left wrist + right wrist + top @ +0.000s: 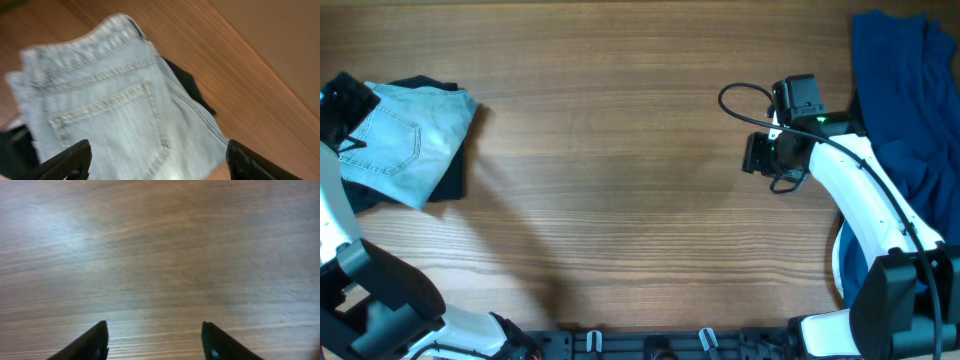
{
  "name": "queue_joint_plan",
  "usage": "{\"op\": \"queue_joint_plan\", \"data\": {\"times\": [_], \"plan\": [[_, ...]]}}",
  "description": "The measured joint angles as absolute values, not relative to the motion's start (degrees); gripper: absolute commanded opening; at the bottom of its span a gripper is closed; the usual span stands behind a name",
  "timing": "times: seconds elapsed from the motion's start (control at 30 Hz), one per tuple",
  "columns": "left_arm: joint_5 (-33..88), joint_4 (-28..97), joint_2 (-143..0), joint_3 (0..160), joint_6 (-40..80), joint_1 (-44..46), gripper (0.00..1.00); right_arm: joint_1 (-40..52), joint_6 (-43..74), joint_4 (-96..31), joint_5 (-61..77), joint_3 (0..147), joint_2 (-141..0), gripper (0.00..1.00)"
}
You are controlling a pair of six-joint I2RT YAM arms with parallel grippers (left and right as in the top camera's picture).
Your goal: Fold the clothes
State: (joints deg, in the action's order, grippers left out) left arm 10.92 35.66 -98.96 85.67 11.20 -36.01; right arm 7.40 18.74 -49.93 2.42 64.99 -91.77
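Note:
The folded pale denim shorts (408,140) lie at the table's far left on top of a black garment (450,180). In the left wrist view the shorts (110,115) show a patch pocket, with the black garment (187,85) peeking out beyond them. My left gripper (342,105) hovers over the shorts' left edge, open and empty (157,162). A deep-blue garment (905,110) lies crumpled at the far right. My right gripper (758,155) is open and empty over bare wood (155,335), left of the blue garment.
The wooden table (620,200) spans the view. The right arm's cable (740,95) loops above its wrist. More blue cloth (855,270) hangs by the right arm's base.

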Motion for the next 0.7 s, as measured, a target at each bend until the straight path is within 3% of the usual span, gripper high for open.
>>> {"op": "queue_joint_plan", "data": {"times": [0.07, 0.13, 0.17, 0.27, 0.47, 0.7], "plan": [[15.3, 36.9, -99.0, 85.7, 11.2, -35.4, 0.83, 7.4, 18.6, -46.3, 5.3, 65.0, -91.8, 0.75], [18.4, 38.0, -99.0, 85.7, 11.2, -32.5, 0.88, 7.4, 18.4, -42.6, 8.4, 65.0, -91.8, 0.95], [19.2, 38.4, -99.0, 85.7, 11.2, -29.9, 0.91, 7.4, 18.6, -40.2, 9.8, 65.0, -91.8, 1.00], [20.1, 40.9, -99.0, 85.7, 10.5, -20.8, 1.00, 7.4, 18.2, -35.2, 12.9, 65.0, -91.8, 1.00], [13.4, 52.6, -99.3, 85.8, 10.1, -2.3, 1.00, 7.4, 16.6, -32.3, 13.8, 65.0, -91.8, 1.00], [6.8, 76.5, -99.4, 86.0, 10.1, 4.1, 1.00, 7.4, 14.9, -48.0, 12.6, 65.2, -91.7, 1.00]]}}
